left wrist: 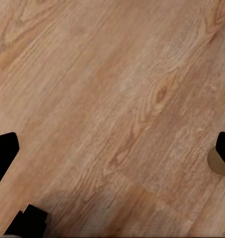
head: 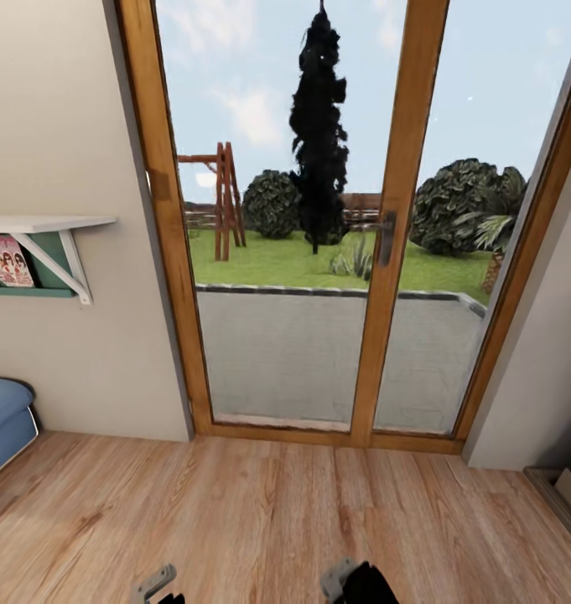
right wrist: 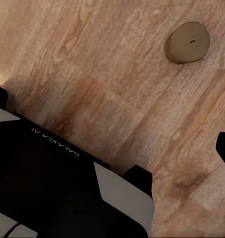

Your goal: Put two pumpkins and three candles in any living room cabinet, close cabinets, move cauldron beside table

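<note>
A wooden plank floor (head: 260,520) runs up to tall glazed doors (head: 319,252) framed in pale wood, and through them I see a paved patio, a lawn, a swing frame and a dark cypress. A white shelf (head: 46,225) with books hangs on the wall at the left, and a blue cushion (head: 4,415) pokes in below it.

One candle (right wrist: 187,42), a flat tan disc, lies on the bare boards under the right arm; the left wrist view catches what may be the same candle at its edge. No pumpkin, cabinet, cauldron or table is in front of me.

The risk, as I judge it, is the wheeled base (right wrist: 58,183) rolling over or nudging that candle, since it lies near the robot's body where the head camera does not reach. A blind reach down could also knock it skidding.

The head view gives the room but only scraps of the arms at its lower edge; the wrist views give the floor. Both grippers are open, their fingers wide apart.
</note>
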